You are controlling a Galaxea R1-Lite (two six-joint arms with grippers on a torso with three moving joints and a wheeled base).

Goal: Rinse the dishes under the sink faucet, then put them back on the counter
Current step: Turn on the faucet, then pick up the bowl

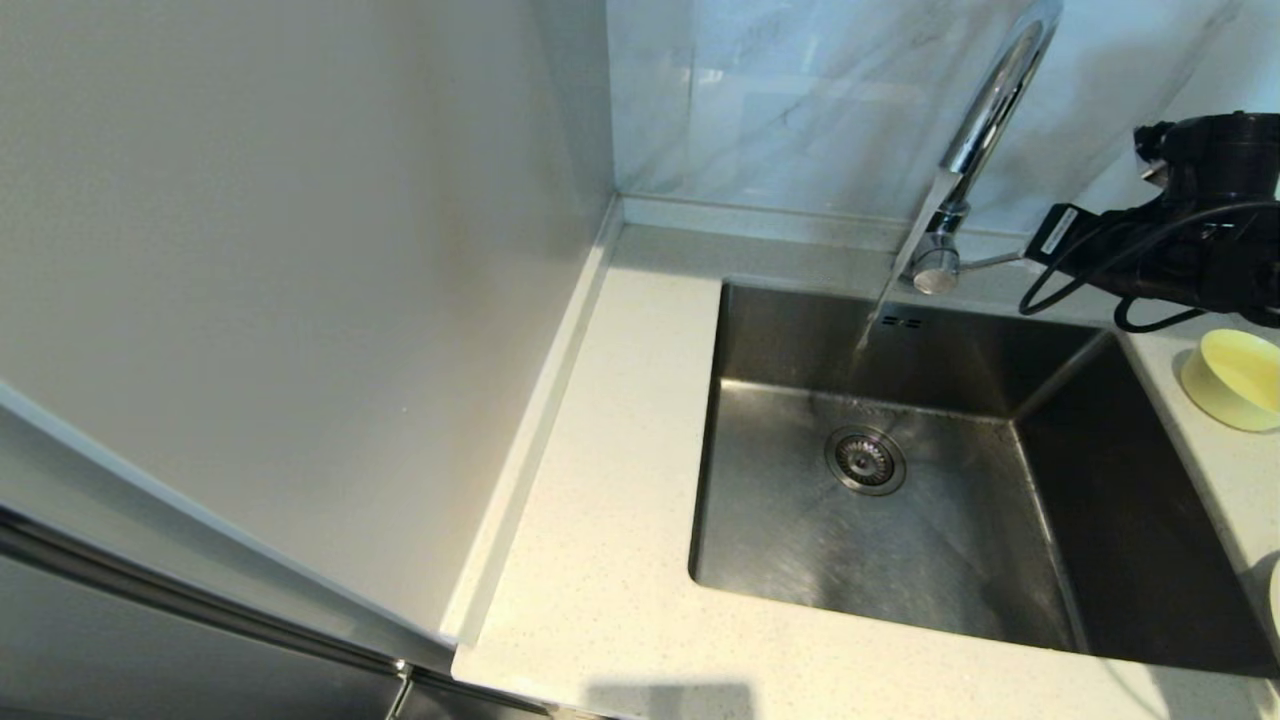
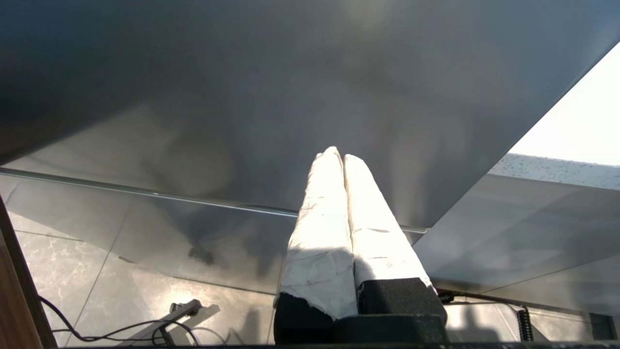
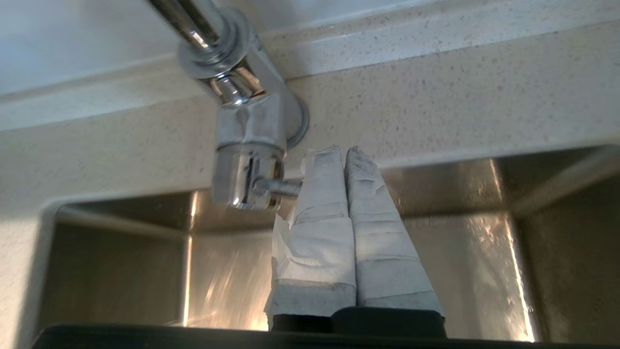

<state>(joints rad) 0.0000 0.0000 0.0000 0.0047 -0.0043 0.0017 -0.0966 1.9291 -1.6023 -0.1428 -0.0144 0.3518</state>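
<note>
The chrome sink faucet [image 1: 985, 120] stands behind the basin, and a thin stream of water seems to fall from it. Its side lever [image 3: 276, 186] points toward my right gripper [image 3: 344, 152]. That gripper is shut with nothing between its taped fingers, and the lever's end rests against the side of one finger [image 3: 317, 194]. In the head view the right gripper [image 1: 1040, 248] hangs at the lever's tip. The pale yellow bowl [image 1: 1235, 378] sits on the counter [image 1: 600, 500] to the right of the basin. The chopsticks are out of view. My left gripper [image 2: 337, 155] is shut and empty, parked low beside a grey cabinet panel.
The grey steel basin [image 1: 900, 520] holds only its drain [image 1: 865, 460]. A tall grey panel [image 1: 280, 250] walls off the left side. A sliver of white, perhaps the plate [image 1: 1274, 600], shows at the right edge. Cables lie on the tiled floor [image 2: 121, 310].
</note>
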